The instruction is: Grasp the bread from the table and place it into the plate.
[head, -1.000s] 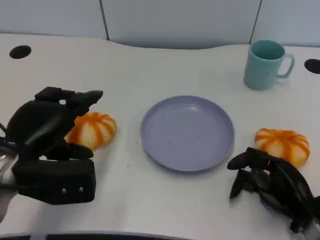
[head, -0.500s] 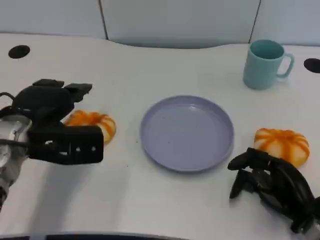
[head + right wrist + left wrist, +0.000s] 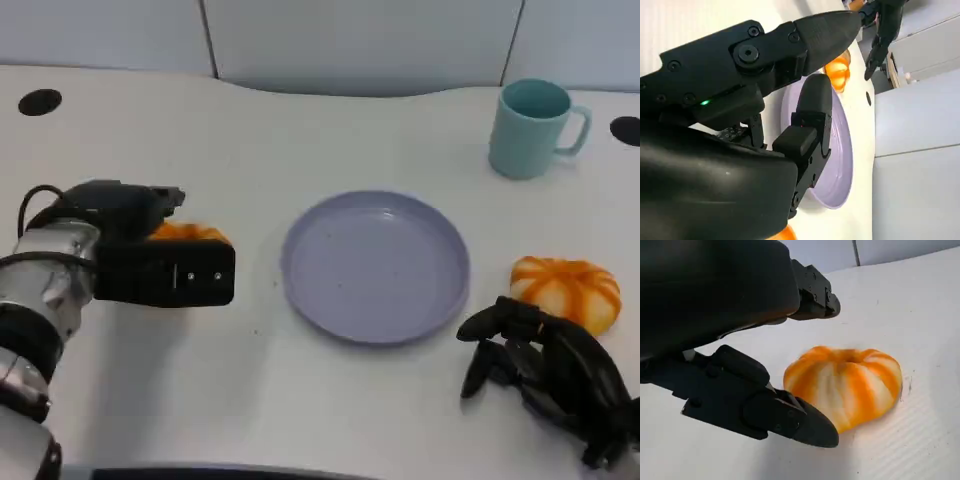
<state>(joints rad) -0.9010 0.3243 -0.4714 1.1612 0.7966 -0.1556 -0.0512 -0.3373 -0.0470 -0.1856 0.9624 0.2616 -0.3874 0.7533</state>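
Observation:
A round orange-striped bread (image 3: 192, 233) lies left of the lilac plate (image 3: 375, 265). My left hand (image 3: 140, 250) hangs low over it and hides most of it. In the left wrist view the bread (image 3: 845, 387) sits between spread fingers (image 3: 790, 415) that bracket it without gripping; the hand (image 3: 735, 305) holds nothing. A second bread (image 3: 563, 290) lies right of the plate. My right hand (image 3: 545, 375) rests on the table just in front of it, fingers apart and empty. The right wrist view shows the plate (image 3: 837, 150), the far bread (image 3: 837, 72) and my left hand (image 3: 880, 25).
A teal mug (image 3: 530, 128) stands at the back right, beyond the plate. Dark round holes sit in the tabletop at the far left (image 3: 40, 102) and far right (image 3: 625, 130). A grey wall closes the back edge.
My left hand has swung forward and lowered over the left bread, covering more of it. The right hand, plate and both breads have stayed put.

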